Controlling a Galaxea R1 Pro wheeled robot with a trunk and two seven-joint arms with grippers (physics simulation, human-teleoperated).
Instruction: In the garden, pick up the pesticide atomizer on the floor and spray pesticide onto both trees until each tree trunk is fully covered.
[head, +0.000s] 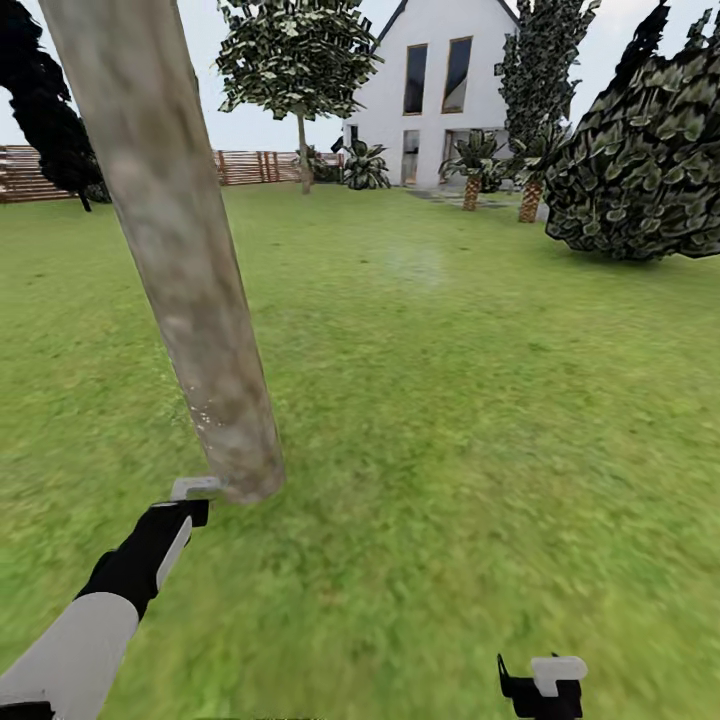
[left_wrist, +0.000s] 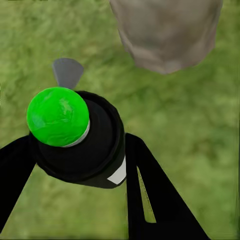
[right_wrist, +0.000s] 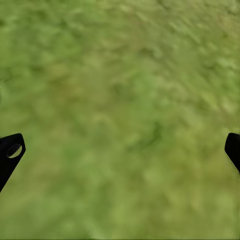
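Note:
In the left wrist view the pesticide atomizer (left_wrist: 95, 150) is a black bottle with a bright green round cap (left_wrist: 57, 116) and a grey nozzle tab (left_wrist: 67, 72). My left gripper (left_wrist: 80, 150) is shut on its body, one black finger on each side. The gripper (head: 188, 503) hangs low, right at the foot of the near tree trunk (head: 180, 250), a thick pale mottled column whose base (left_wrist: 167, 32) meets the grass. The other tree (head: 300, 60) stands far back by the fence. My right gripper (head: 532, 678) is open over bare grass, its fingertips (right_wrist: 11, 152) wide apart.
Grass floor (head: 450, 400) spreads all around. A big dark leafy shrub (head: 640, 160) stands at the right. A white house (head: 440, 90) with short palms (head: 472, 165) lies far ahead, and a brown slat fence (head: 250, 165) runs along the back left.

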